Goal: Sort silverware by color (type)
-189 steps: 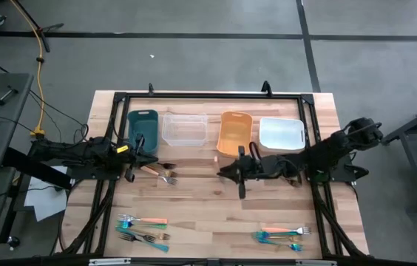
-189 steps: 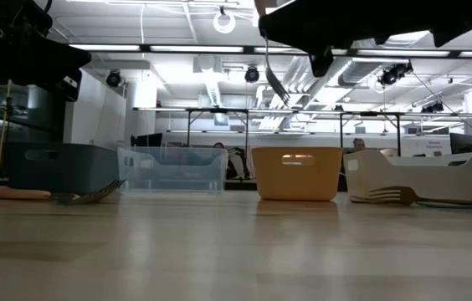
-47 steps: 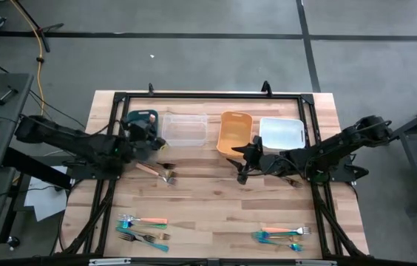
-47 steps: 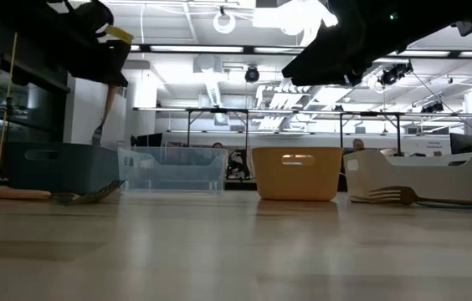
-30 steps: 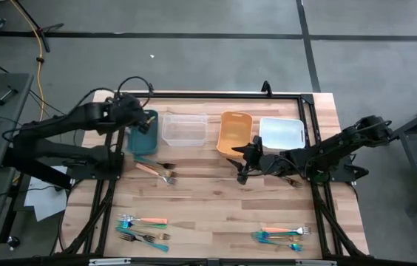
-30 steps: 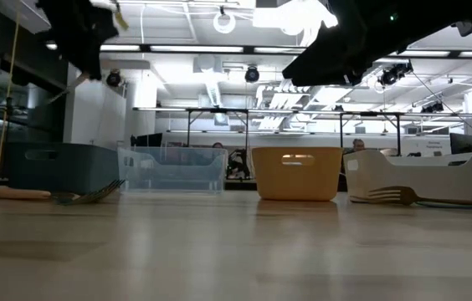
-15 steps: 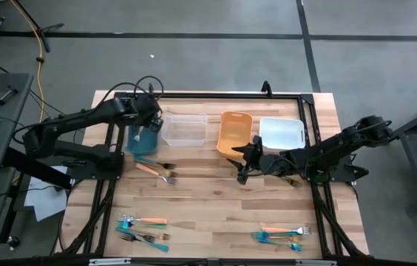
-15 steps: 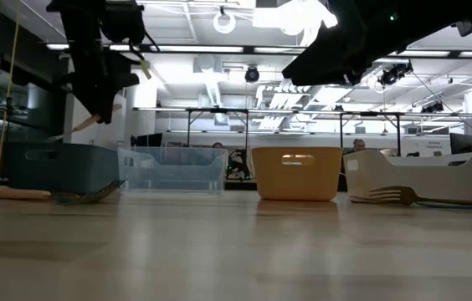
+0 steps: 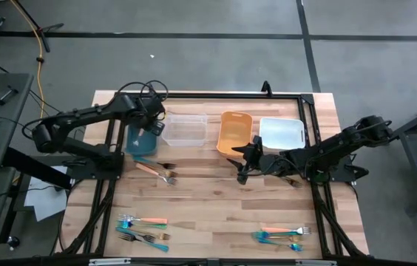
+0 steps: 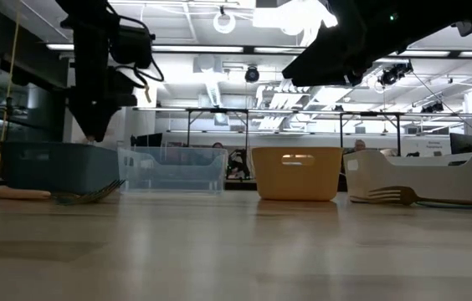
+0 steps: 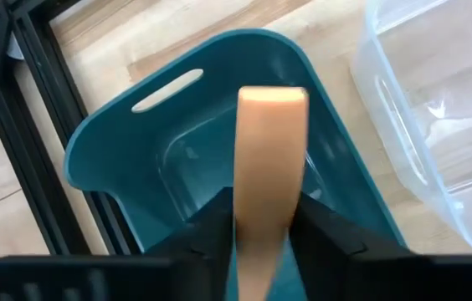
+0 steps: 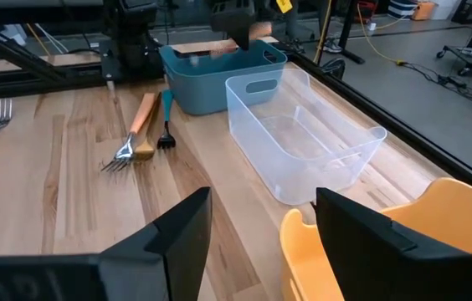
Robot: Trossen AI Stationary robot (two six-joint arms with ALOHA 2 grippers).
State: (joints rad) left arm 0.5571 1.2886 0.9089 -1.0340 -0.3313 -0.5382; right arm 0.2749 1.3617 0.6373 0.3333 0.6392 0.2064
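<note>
High: left pincer (image 9: 151, 120) over teal bin (image 9: 143, 140), table 10 o'clock; clear bin (image 9: 185, 128), orange bin (image 9: 234, 134), white bin (image 9: 281, 134) alongside toward 3. Right pincer (image 9: 242, 159) waits mid-table, fingers wide, empty.

Low: left arm hangs above teal bin (image 10: 56, 165); fork (image 10: 94, 195) lies just beside.

Left wrist: orange-handled utensil (image 11: 269, 167) between fingers, long axis pointing 12, down into teal bin (image 11: 102, 159); grip looks loose, likely release. Bin contents: cannot tell.

Right wrist: clear bin (image 12: 303, 142) empty.
</note>
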